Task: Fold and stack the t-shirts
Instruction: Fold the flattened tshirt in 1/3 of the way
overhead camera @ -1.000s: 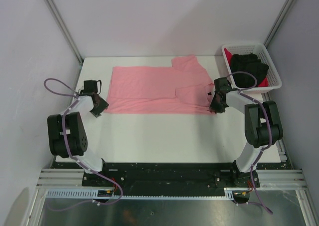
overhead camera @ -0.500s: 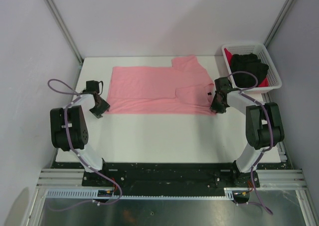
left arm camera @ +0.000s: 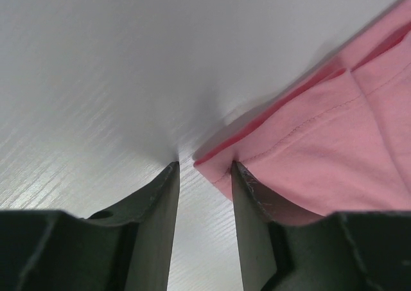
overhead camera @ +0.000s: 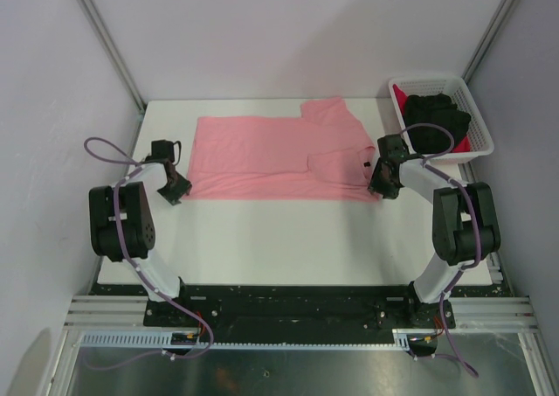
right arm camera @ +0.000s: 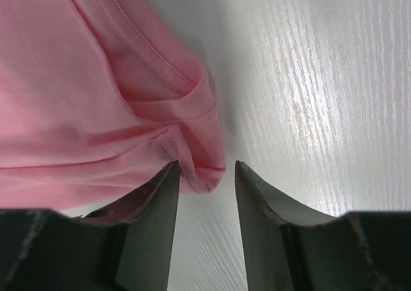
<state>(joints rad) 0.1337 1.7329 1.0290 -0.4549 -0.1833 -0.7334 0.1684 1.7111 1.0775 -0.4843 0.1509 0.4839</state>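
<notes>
The salmon-pink t-shirt [overhead camera: 271,156] lies spread flat on the table [overhead camera: 288,239], just left of the white basket [overhead camera: 437,79] as the top camera shows it. The black t-shirt [overhead camera: 435,116] and the red t-shirt [overhead camera: 400,94] are bunched inside the basket.

The step in hand looks like taking the pink shirt's two near corners for the first fold. The right gripper [right arm camera: 204,166] sits at the near corner closest to the basket, fingers spread, with the bunched hem just at the tips and not yet pinched. The left gripper [left arm camera: 204,166] is at the near corner farthest from the basket, fingers likewise spread. The hem point pokes into the gap there, and only barely.

To do it well, each gripper should push a little further onto the cloth before closing, so that both layers are caught. Both should close together, low against the tabletop, then lift evenly and carry the edge away from the arms — keeping the span taut so the fold line stays straight
</notes>
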